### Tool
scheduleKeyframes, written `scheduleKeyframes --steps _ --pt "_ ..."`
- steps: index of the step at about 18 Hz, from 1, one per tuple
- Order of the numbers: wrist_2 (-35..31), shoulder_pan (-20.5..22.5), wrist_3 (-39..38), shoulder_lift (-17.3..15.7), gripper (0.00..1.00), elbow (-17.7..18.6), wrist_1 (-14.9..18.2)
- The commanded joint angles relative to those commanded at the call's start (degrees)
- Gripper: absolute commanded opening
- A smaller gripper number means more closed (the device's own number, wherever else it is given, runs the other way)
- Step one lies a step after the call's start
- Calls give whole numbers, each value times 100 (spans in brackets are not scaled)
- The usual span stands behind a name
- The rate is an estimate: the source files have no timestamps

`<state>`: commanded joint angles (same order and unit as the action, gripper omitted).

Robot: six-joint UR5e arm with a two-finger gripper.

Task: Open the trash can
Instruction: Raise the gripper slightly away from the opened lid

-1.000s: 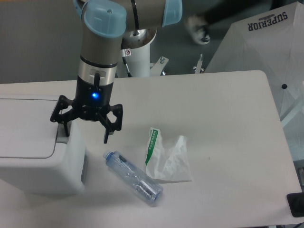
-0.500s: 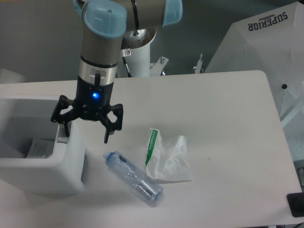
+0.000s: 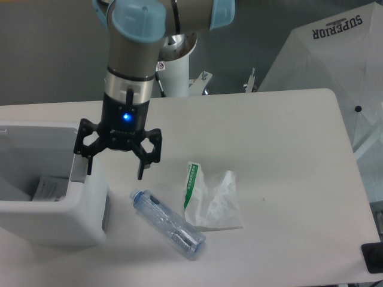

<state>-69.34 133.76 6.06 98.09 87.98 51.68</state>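
The only wording I can read is "SUPERIOR", in dark capitals running slantwise on the white umbrella (image 3: 326, 57) at the upper right of the frame; the green-striped label on the plastic bag (image 3: 210, 194) mid-frame is too small to read.

The trash can (image 3: 54, 224) looked like smooth white plastic with a soft, half-matt sheen, and a sheet of paper (image 3: 49, 189) lay inside it. The pincer (image 3: 115, 169) was matt black, under a brushed metal collar and glossy pale-blue plastic caps on the arm (image 3: 133, 36). The counter (image 3: 281, 149) was a smooth, matt off-white surface. The bottle (image 3: 167, 223) was clear, glossy, crinkled plastic. The bag (image 3: 212, 197) was thin, wrinkled, translucent film with a green printed strip.
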Motion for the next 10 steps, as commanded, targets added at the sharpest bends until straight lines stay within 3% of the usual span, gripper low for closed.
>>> scheduleKeyframes --steps 4,10 --pt "-79 395 622 -17 100 -18 -26" --pt "-914 818 2045 35 100 -27 26"
